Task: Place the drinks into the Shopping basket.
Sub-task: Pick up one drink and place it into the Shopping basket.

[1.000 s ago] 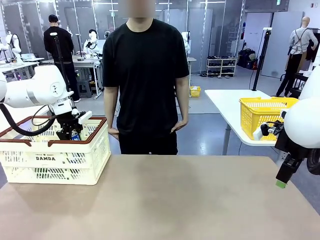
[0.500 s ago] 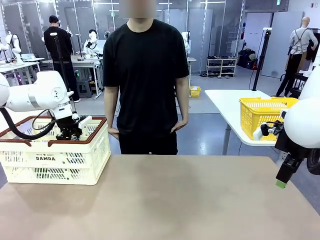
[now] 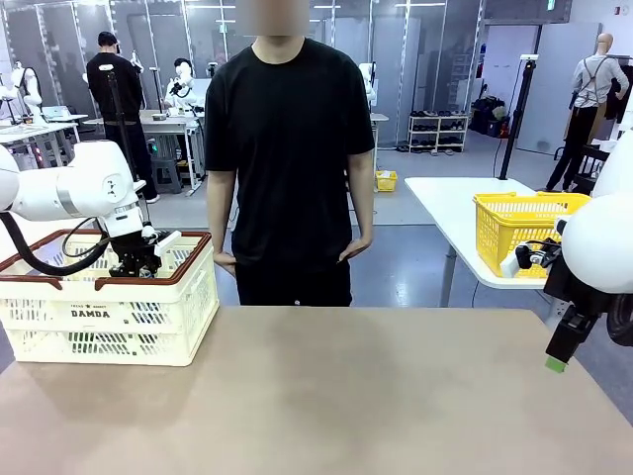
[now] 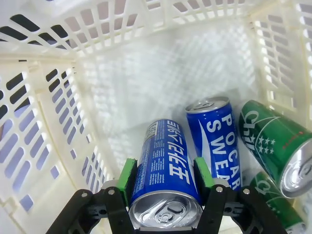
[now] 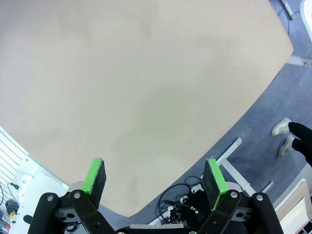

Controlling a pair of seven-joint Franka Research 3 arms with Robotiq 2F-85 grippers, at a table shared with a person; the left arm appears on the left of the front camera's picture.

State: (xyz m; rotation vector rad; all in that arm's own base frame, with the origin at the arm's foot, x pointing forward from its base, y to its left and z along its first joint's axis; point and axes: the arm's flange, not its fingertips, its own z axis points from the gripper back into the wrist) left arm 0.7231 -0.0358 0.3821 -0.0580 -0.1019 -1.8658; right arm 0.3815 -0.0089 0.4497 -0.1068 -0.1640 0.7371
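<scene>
The cream Shopping basket (image 3: pixel 109 317) with a brown rim stands at the table's left. My left gripper (image 3: pixel 134 265) reaches down inside it. In the left wrist view this gripper (image 4: pixel 165 174) is shut on a blue can (image 4: pixel 163 161), held just above the basket floor (image 4: pixel 146 87). On that floor lie another blue can (image 4: pixel 217 141) and two green cans (image 4: pixel 275 146) (image 4: pixel 280 207), all on their sides. My right gripper (image 3: pixel 556 358) hangs open over the table's right edge, with nothing between its green pads (image 5: pixel 95 178).
A person in a black shirt (image 3: pixel 289 148) stands at the far side with hands at the hips. A yellow mesh basket (image 3: pixel 524 228) sits on a separate white table at the back right. The brown tabletop (image 3: pixel 326 396) stretches between basket and right arm.
My left gripper has sunk lower into the basket with the blue can and now holds still. The right arm has not moved.
</scene>
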